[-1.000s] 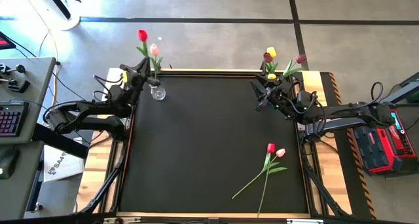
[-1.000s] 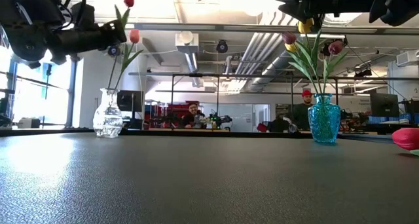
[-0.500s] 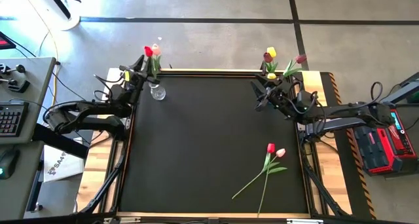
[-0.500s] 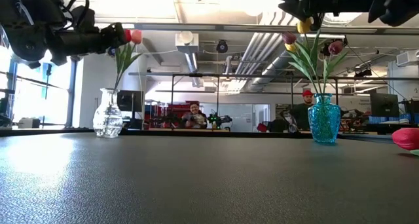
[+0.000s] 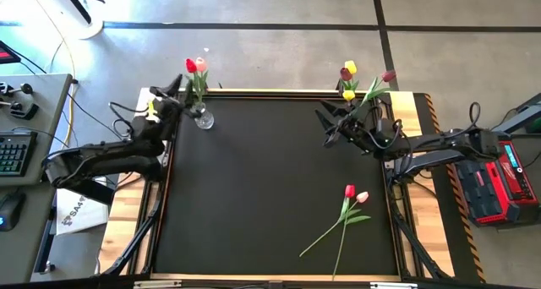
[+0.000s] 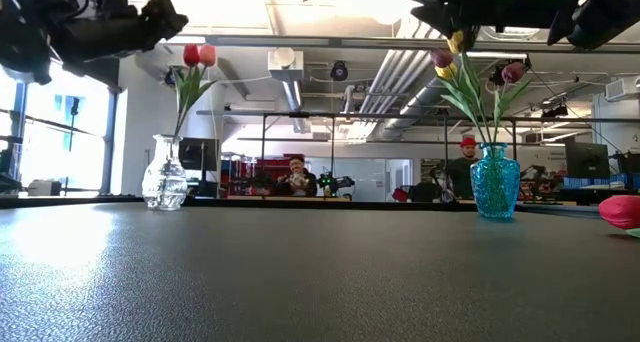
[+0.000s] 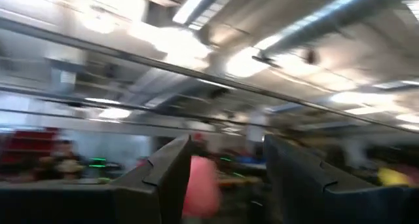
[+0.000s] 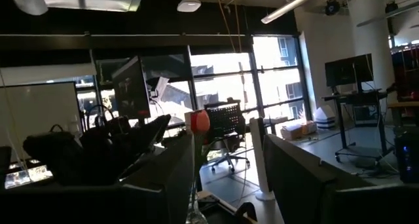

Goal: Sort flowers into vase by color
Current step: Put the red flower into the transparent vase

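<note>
A clear glass vase at the table's far left holds a red tulip and a pink tulip, their stems standing in it. My left gripper hovers open just left of these heads; its wrist view shows the pink head blurred beyond the fingers. A blue vase at the far right holds yellow and maroon tulips. My right gripper is open beside it, on its left, with nothing between the fingers. A red tulip and a pink tulip lie on the mat at the near right.
The black mat is bare between the two vases and toward the near left. Wooden table edges frame it. People sit in the room beyond the far edge.
My left gripper has opened and let go of the red tulip. The tulip has dropped lower into the clear vase, its head now level with the pink one. The gripper has drawn back toward the table's left edge, away from the flowers.
</note>
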`<state>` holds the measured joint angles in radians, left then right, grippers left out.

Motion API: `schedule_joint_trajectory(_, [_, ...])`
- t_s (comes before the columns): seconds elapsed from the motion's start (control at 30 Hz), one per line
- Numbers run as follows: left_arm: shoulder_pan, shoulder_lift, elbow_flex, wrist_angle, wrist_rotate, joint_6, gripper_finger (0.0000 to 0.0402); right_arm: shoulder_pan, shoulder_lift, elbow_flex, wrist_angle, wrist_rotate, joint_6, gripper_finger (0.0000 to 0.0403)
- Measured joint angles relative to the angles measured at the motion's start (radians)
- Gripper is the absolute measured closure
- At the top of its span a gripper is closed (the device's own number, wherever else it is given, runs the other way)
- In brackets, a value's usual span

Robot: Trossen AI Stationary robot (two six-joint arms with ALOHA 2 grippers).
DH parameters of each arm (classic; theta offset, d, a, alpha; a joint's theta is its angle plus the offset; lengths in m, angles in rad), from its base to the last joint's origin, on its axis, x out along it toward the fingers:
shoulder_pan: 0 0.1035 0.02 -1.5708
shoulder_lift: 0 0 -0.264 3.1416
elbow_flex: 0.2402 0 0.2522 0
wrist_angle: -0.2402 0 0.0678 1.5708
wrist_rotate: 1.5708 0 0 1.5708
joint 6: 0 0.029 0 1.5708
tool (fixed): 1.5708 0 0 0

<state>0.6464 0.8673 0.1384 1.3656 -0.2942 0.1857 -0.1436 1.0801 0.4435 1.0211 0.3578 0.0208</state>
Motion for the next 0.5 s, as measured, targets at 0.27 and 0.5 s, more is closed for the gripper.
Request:
schedule_joint_trajectory(0.27, [-0.250, -0.120, 0.000, -0.226, 0.173, 0.056, 0.0222, 0.000, 0.000, 0.000, -0.007, -0.045, 0.069, 0.0231])
schedule_joint_trajectory(0.5, [-0.467, -0.178, 0.066, -0.534, 0.093, 0.163, 0.0222, -0.007, 0.047, 0.020, -0.016, -0.044, 0.127, 0.0231])
